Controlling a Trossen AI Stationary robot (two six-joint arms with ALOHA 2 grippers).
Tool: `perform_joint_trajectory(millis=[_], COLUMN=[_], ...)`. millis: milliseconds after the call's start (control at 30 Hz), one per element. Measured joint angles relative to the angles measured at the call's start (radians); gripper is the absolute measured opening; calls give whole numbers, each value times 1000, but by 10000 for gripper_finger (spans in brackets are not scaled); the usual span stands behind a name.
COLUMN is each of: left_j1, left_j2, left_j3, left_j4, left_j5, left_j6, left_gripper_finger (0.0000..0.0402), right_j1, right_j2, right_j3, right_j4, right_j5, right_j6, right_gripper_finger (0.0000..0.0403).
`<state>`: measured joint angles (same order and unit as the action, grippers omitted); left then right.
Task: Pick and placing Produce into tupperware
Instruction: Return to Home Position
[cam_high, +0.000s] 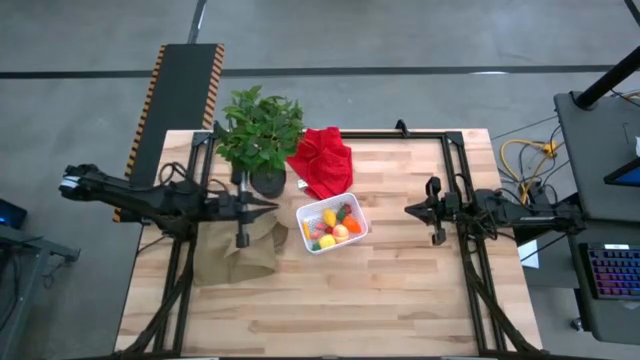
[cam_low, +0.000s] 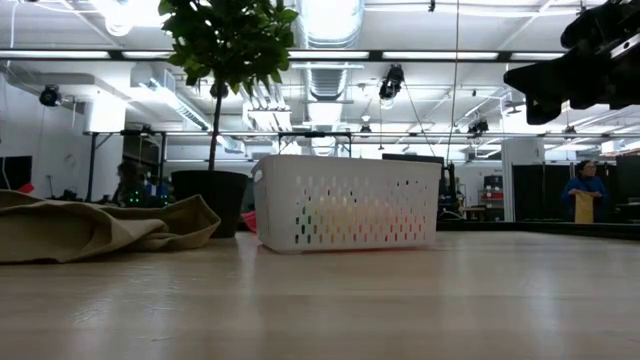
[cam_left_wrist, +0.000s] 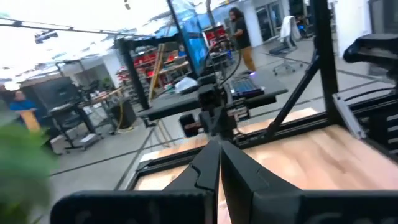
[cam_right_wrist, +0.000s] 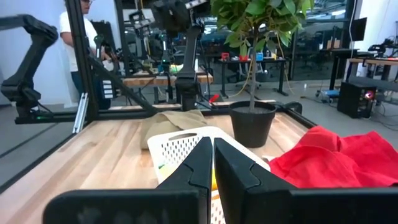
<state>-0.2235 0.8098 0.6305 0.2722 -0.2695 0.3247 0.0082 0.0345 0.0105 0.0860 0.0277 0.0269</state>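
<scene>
The white tupperware (cam_high: 331, 226) sits near the table's middle and holds the produce (cam_high: 334, 227): yellow, orange, red and peach-coloured toy pieces. In the low view the tupperware (cam_low: 346, 203) shows its perforated side wall. My left gripper (cam_high: 274, 207) is shut and hovers above the table, left of the tupperware, over the brown bag. My right gripper (cam_high: 410, 210) is shut too and hovers right of the tupperware, pointing at it. In the right wrist view the tupperware (cam_right_wrist: 177, 147) lies just beyond my shut fingers (cam_right_wrist: 213, 155). The left wrist view shows my fingers (cam_left_wrist: 219, 163) closed together.
A potted plant (cam_high: 260, 135) stands behind the tupperware toward the far edge, with a red cloth (cam_high: 322, 160) on its right. A crumpled brown paper bag (cam_high: 236, 252) lies left of the tupperware. The near half of the table (cam_high: 380, 310) is bare wood. People stand in the room beyond.
</scene>
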Motion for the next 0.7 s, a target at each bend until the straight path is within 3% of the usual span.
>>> perform_joint_trajectory(millis=[133,500,700], left_j1=[35,99,99], left_j2=[-135,-454,-625], left_j3=[-93,-347,-383], left_j4=[-1,-63,-185], left_j5=[-22,31,30], left_j6=[49,5,-31], left_gripper_finger=[0,0,0], right_j1=[0,0,0], right_j2=[0,0,1], right_j3=[0,0,0], right_j4=[0,0,0], right_j5=[4,53,53], right_j6=[0,0,3], right_gripper_finger=[9,9,9])
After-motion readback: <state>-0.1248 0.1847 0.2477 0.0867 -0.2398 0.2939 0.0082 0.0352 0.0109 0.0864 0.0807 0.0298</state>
